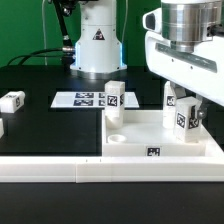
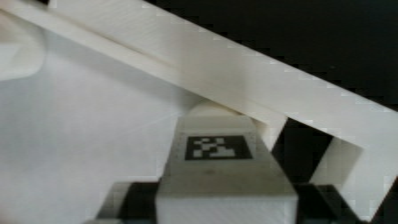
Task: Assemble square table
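Exterior view: the square table slab [image 1: 145, 137] lies at four o'clock, with a black-and-white tag on its side. At three o'clock the gripper [image 1: 185, 108] straddles an upright tagged leg [image 1: 186, 120] standing on the slab. Wrist view: that leg's patterned tag sits between the fingers. Whether the jaws clamp it cannot be told.

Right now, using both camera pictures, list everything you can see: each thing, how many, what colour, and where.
square tabletop: one, white, on the table toward the exterior view's right, tag on its near side.
legs: five, white tagged blocks; one standing at the tabletop's back-left corner, one at the exterior view's far left, one cut off by that edge, two upright on the tabletop's right side.
marker board: one, white with black tags, flat behind the tabletop.
border rail: one, white, along the near edge.
table: one, black.
robot base: one, white, at the back.
gripper: one, white, around one leg on the tabletop's right side; grip unclear.
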`<action>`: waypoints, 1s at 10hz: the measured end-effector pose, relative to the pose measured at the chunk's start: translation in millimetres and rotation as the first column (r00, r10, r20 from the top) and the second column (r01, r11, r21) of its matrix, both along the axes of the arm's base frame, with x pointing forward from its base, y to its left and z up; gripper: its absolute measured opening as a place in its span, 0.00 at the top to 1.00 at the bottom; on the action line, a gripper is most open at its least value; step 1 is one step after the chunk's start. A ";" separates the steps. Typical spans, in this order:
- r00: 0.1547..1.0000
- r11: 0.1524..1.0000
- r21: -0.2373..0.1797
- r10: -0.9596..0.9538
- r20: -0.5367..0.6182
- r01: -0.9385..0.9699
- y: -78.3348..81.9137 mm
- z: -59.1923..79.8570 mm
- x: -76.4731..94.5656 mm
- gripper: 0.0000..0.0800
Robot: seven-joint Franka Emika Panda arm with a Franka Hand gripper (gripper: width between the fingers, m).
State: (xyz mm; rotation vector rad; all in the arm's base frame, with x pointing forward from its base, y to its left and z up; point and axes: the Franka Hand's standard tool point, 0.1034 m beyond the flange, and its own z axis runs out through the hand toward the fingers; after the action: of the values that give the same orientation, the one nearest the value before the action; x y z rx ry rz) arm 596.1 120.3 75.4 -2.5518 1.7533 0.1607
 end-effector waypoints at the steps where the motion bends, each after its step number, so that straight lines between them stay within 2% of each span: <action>1: 1.000 1.000 0.001 0.021 0.002 -0.021 0.0 0.0 0.0 0.37; 2: 0.999 0.999 0.003 0.053 0.005 -0.053 0.0 0.0 -0.1 0.23; 4: 0.976 0.976 0.010 0.218 0.018 -0.218 -1.1 0.4 0.1 0.20; 7: 0.836 0.837 0.019 0.546 0.055 -0.547 3.1 -0.5 -1.2 0.19; 10: 0.723 0.725 0.017 0.686 0.075 -0.689 -1.5 -0.5 -0.3 0.19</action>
State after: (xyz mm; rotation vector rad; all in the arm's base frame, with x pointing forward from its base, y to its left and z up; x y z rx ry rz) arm 595.8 118.8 74.9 -2.9932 0.6698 0.1295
